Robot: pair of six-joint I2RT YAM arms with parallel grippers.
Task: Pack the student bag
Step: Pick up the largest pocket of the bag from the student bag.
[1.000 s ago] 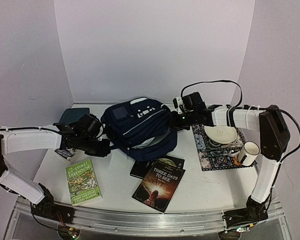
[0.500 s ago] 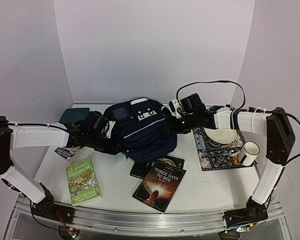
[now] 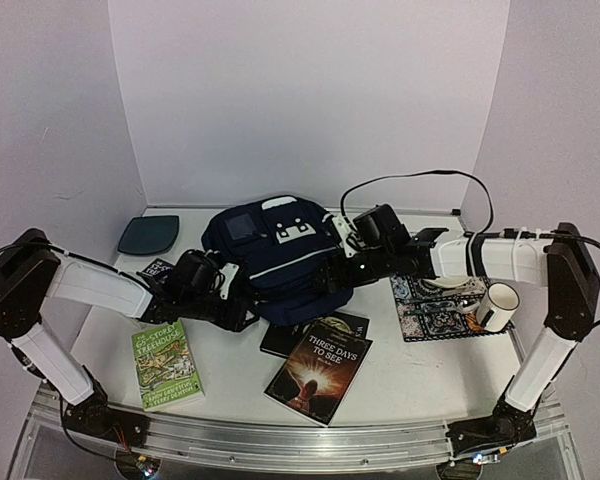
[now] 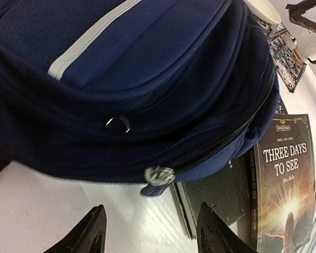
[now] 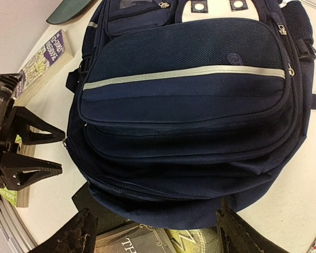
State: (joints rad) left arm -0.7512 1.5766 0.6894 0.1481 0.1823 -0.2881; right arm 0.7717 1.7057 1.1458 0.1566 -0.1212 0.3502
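Note:
The student bag (image 3: 278, 252), navy with a thin white stripe, lies flat mid-table, its zip pockets facing the near edge. My left gripper (image 3: 242, 316) is at the bag's near left corner and stands open. In the left wrist view its fingers (image 4: 92, 234) are apart over bare table, just short of a silver zip pull (image 4: 158, 176). My right gripper (image 3: 328, 278) is at the bag's near right side, also open. In the right wrist view, the bag (image 5: 189, 105) fills the frame beyond the open right gripper (image 5: 158, 237), which holds nothing.
A "Three Days to See" book (image 3: 318, 370) and a black book (image 3: 288, 336) lie partly under the bag's near edge. A green book (image 3: 168, 365) lies front left. A patterned mat (image 3: 420, 310) with a bowl (image 3: 452, 283) and mug (image 3: 496, 305) is at the right. A teal pad (image 3: 148, 234) lies back left.
Both grippers have let go of the bag's edges and opened. They have moved toward the bag's near side. The bag's gaping mouth has slumped shut.

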